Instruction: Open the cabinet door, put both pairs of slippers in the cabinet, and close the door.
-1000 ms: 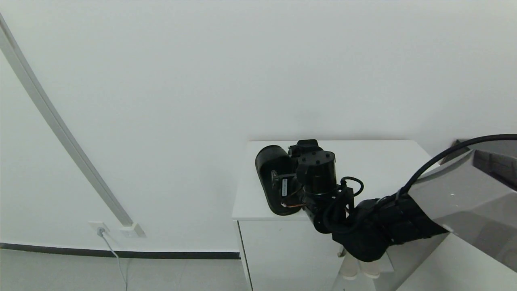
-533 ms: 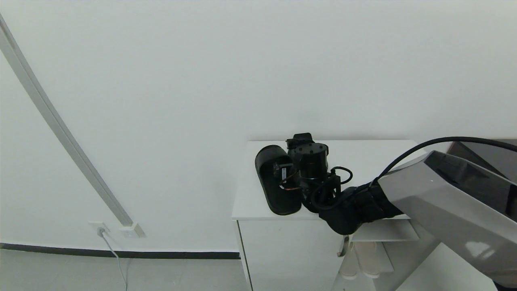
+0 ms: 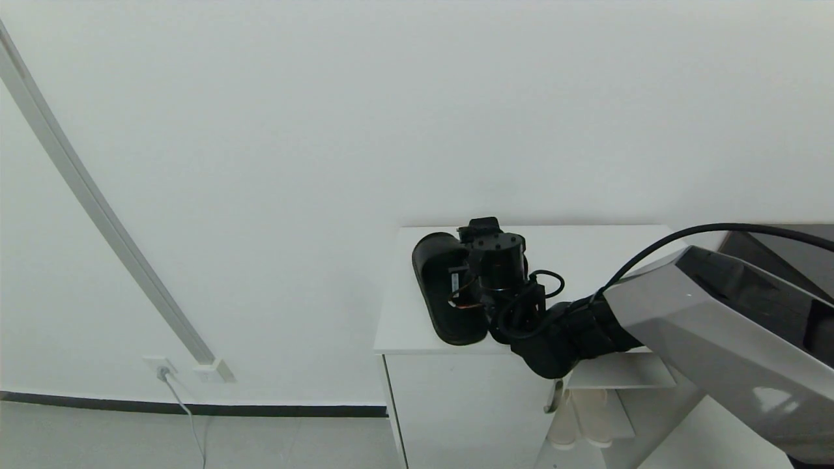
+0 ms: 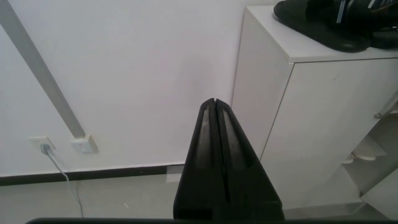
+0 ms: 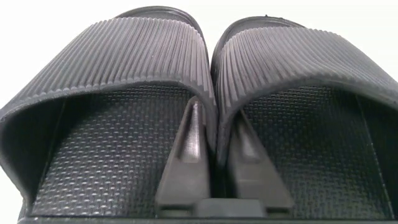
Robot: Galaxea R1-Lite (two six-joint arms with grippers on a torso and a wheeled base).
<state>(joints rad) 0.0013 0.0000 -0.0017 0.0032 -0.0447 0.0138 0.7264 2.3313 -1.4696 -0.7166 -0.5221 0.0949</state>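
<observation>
Your right pincer (image 5: pixel 216 115) is clamped on the adjoining inner walls of the black slippers (image 5: pixel 134 68), which lie toes far atop the cabinet (image 3: pixel 401 326). Your left pincer (image 4: pixel 214 109) is pressed together.

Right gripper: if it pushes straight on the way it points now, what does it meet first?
The black slippers: the right gripper has one finger inside each, closed on their touching inner strap walls. Straight on runs deeper under the ribbed straps, probably to the toe ends; depth there is unclear.

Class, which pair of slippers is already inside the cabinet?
The pale pair, low inside the cabinet. The black pair lies on top of it, clamped by the right gripper.
</observation>
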